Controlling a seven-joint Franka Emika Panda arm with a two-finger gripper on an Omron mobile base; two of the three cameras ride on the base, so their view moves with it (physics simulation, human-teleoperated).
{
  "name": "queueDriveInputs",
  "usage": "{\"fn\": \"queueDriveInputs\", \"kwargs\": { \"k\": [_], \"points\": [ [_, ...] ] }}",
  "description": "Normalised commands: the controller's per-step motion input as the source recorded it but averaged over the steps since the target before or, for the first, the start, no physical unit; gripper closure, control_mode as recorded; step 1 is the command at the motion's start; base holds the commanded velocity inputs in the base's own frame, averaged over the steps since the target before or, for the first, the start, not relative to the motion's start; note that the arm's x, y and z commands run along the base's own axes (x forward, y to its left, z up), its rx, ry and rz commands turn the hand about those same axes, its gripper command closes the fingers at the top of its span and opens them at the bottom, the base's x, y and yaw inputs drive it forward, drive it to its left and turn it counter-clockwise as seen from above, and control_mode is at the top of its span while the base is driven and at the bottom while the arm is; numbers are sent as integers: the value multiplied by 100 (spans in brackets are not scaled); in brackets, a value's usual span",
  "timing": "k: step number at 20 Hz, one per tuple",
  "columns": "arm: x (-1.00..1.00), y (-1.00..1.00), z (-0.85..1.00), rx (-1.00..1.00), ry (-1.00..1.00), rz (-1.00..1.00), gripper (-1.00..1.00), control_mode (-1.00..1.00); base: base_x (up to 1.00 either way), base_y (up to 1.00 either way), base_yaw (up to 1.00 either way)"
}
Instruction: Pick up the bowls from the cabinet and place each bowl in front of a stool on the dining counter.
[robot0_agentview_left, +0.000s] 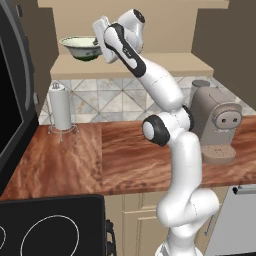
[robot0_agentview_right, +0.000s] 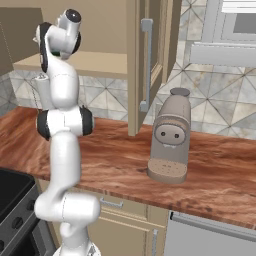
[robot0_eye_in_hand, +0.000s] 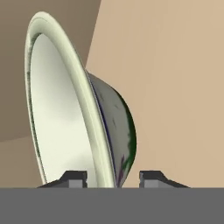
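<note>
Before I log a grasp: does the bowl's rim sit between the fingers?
Yes, the bowl's rim runs down between the two fingers.

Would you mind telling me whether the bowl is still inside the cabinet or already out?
Still inside: the bowl is held tilted above the cabinet shelf, with the jaws straddling its rim.

Cream-lined, dark green bowl (robot0_eye_in_hand: 87, 131); reddish-brown counter (robot0_agentview_left: 90, 160)

No readable text, label, brand, number or sign appears in any of the views. The coffee machine (robot0_agentview_right: 170, 142), the paper towel roll (robot0_agentview_left: 61, 106) and the cabinet door (robot0_agentview_right: 150, 60) all carry plain, unmarked surfaces.
</note>
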Motion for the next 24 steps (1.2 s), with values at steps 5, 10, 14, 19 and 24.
{"fn": "queueDriveInputs", "kwargs": {
  "k": [5,10,14,19,24],
  "points": [
    [2,11,0,0,3,1,100,-100,0,0,0],
    [0,-1,0,0,0,0,100,-100,0,0,0],
    [-4,-22,0,0,0,-3,100,-100,0,0,0],
    [-25,-26,0,0,-2,-10,100,-100,0,0,0],
    [-44,-22,0,0,-1,-11,100,-100,0,0,0]
  ]
}}
